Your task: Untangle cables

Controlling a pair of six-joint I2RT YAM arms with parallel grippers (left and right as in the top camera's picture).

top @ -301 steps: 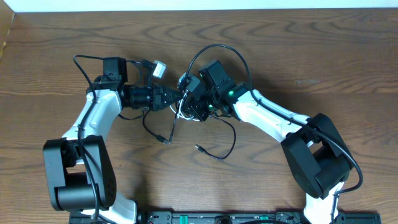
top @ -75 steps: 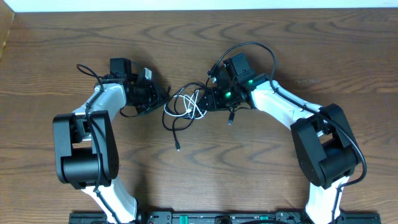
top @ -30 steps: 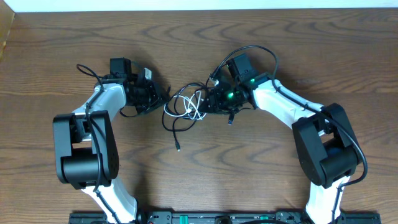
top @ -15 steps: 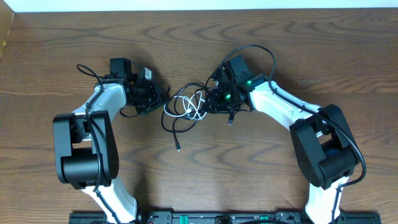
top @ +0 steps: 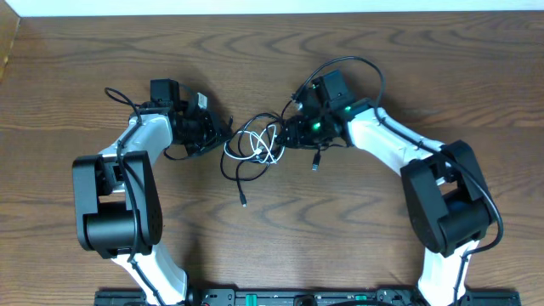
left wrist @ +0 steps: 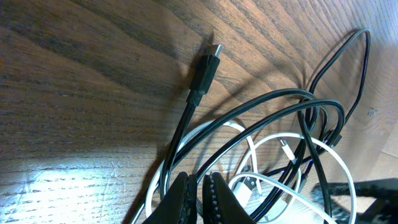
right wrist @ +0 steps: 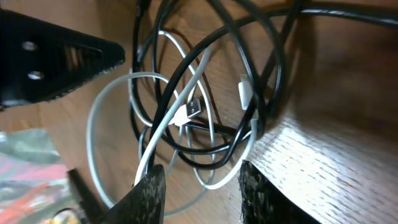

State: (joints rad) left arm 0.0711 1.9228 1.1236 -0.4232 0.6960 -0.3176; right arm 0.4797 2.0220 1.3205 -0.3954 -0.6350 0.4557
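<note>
The cables (top: pixel 253 146) are bunched near the table's (top: pixel 102 51) middle. They seem to be pinched by the left gripper (left wrist: pixel 200 188). The right gripper (right wrist: pixel 203 179) is partly open over them.

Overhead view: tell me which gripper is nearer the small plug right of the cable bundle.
Right. The right gripper sits just up-left of the plug; the left gripper is beyond the cables, far to its left.
</note>
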